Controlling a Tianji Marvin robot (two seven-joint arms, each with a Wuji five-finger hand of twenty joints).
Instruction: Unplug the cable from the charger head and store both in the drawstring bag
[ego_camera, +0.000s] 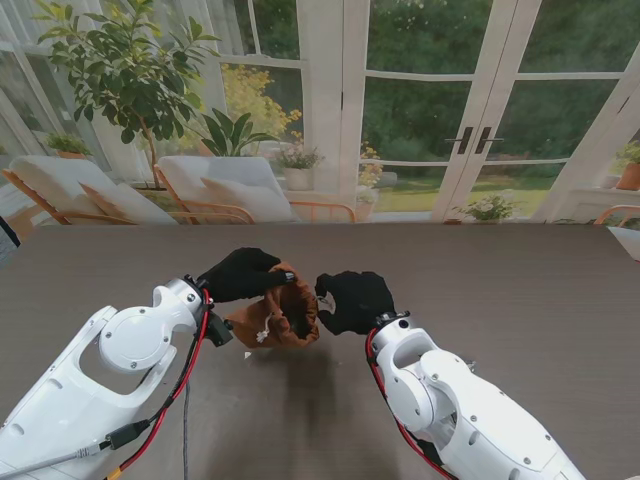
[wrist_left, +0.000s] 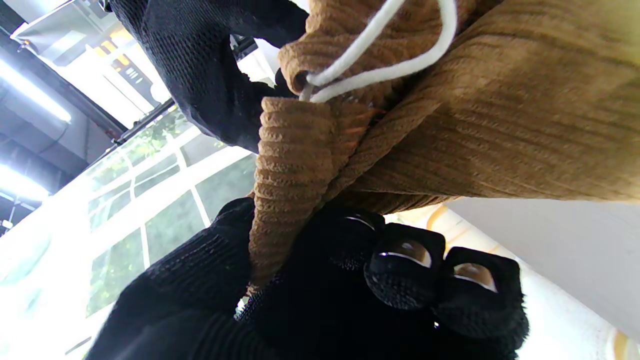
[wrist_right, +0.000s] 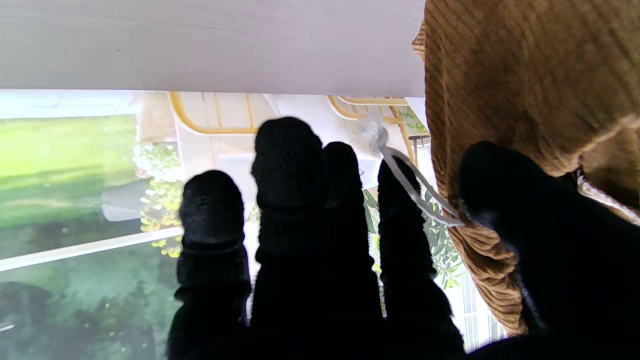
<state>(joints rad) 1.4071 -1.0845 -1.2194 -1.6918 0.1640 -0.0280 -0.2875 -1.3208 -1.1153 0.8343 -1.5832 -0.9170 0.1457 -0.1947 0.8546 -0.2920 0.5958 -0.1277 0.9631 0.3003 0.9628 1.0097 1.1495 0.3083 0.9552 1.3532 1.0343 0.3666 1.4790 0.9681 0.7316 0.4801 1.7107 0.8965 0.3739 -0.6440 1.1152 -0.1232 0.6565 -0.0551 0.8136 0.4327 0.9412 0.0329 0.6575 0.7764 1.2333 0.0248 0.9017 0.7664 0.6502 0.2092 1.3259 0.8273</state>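
The brown corduroy drawstring bag (ego_camera: 272, 318) hangs just above the table's middle, its mouth turned toward my right hand. My left hand (ego_camera: 240, 273) is shut on the bag's rim from the far left side; in the left wrist view the fingers (wrist_left: 400, 270) pinch the ribbed rim (wrist_left: 290, 165) next to the white drawstring (wrist_left: 385, 60). My right hand (ego_camera: 352, 300) is at the mouth's right edge. Its thumb (wrist_right: 525, 235) and index finger are apart beside the rim (wrist_right: 487, 255), with the knotted drawstring (wrist_right: 400, 170) lying across the index finger. No cable or charger head shows.
The dark wooden table (ego_camera: 520, 300) stretches out on all sides, with the bag's shadow nearer to me. Red and black cables run along both white forearms. Beyond the table's far edge are lounge chairs, plants and glass doors.
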